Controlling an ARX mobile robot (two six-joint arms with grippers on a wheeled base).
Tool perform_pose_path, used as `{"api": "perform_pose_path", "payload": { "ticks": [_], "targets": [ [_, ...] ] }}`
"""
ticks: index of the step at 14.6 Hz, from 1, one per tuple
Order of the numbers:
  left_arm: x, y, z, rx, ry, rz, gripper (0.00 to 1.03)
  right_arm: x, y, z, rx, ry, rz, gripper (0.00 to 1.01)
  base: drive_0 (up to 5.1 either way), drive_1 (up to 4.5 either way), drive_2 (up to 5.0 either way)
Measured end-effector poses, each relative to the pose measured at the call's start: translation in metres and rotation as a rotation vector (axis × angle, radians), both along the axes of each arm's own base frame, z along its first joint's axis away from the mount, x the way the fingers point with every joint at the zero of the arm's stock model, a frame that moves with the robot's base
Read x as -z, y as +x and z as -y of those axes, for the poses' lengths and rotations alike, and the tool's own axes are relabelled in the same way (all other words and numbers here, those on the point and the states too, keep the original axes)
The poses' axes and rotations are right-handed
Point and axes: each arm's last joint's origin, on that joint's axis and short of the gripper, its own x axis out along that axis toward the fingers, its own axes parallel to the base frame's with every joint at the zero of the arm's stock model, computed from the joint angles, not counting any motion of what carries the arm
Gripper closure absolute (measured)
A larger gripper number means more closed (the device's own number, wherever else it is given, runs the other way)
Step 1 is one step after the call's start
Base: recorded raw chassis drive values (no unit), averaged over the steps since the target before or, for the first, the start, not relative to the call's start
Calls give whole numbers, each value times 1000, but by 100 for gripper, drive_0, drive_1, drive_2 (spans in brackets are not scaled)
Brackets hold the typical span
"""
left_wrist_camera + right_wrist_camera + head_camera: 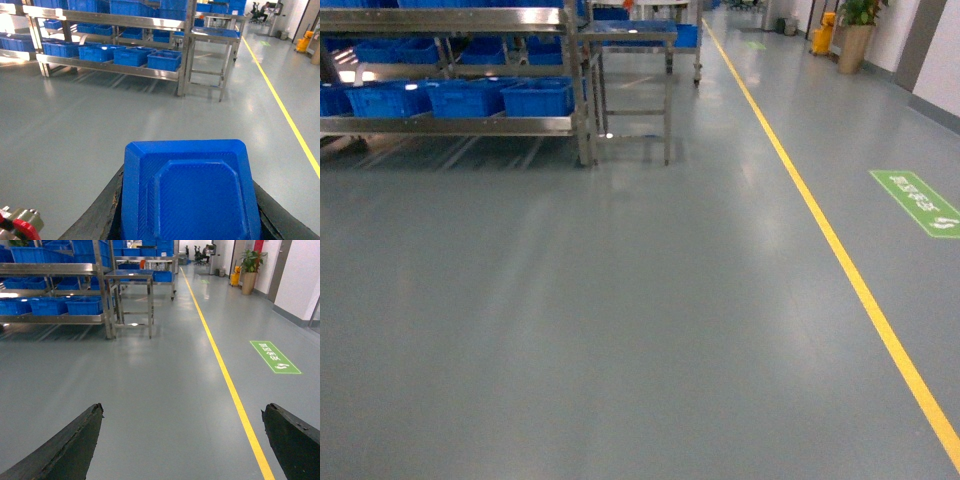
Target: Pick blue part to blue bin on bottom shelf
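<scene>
L gripper (187, 210) jaws pinching blue part (190, 192). R gripper (182, 440) jaws spread wide over bare floor (165, 390). Blue bins (535, 97) on bottom shelf (450, 125), far ahead-left.

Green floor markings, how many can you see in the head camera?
2. One green floor marking lies close by on the right, right of the yellow line. A second, small and faint, lies far down the aisle, also right of the line. Others may be out of view.

My head view is dim and soft; the glossy grey floor (620, 330) carries pale streaks of glare. Both wrist views are brighter, my black fingers (60, 450) blurred at the frame edges.
</scene>
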Motion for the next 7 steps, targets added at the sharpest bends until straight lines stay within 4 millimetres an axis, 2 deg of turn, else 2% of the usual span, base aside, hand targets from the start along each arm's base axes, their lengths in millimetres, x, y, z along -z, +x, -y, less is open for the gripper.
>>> {"api": "perform_pose_path", "payload": {
  "ticks": [7],
  "targets": [
    [0, 0, 0, -1, -1, 2, 60, 0, 0, 0, 0, 0, -1, 3, -1, 424, -426]
  ]
}}
